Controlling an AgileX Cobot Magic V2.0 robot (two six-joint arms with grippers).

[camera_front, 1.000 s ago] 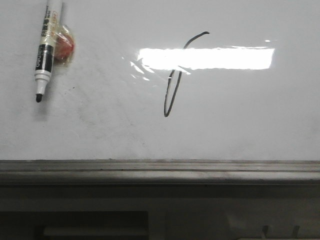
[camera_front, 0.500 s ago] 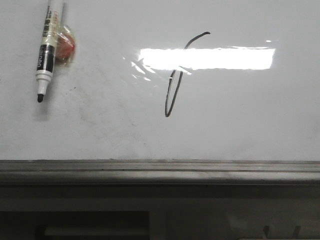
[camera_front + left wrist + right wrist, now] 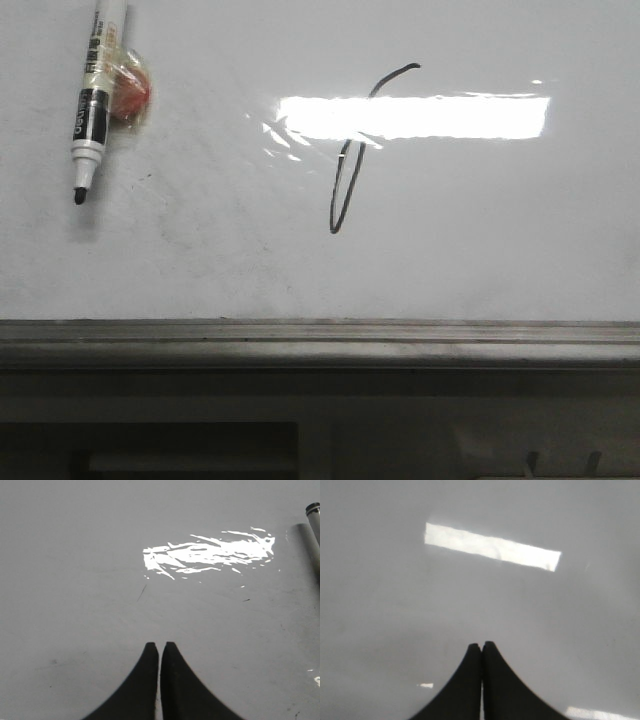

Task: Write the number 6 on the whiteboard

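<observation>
The whiteboard [image 3: 480, 230] fills the front view, glossy white with a bright glare bar. The number 6 [image 3: 345, 185] is a thin black mark near the middle: a narrow slanted loop with a tail hooking right at the top. A black-and-white marker [image 3: 92, 100] lies uncapped on the board at the far left, tip toward me. Neither gripper shows in the front view. My left gripper [image 3: 159, 645] hangs shut and empty over bare board [image 3: 75, 580], with the marker's end [image 3: 315, 522] at the frame's edge. My right gripper [image 3: 481, 644] is shut and empty over the board [image 3: 380, 605].
A small red-orange lump [image 3: 132, 92] under clear wrap sticks to the marker's side. A grey metal ledge [image 3: 320, 340] runs along the board's near edge, with dark structure below it. Faint grey smudges mark the board left of the 6.
</observation>
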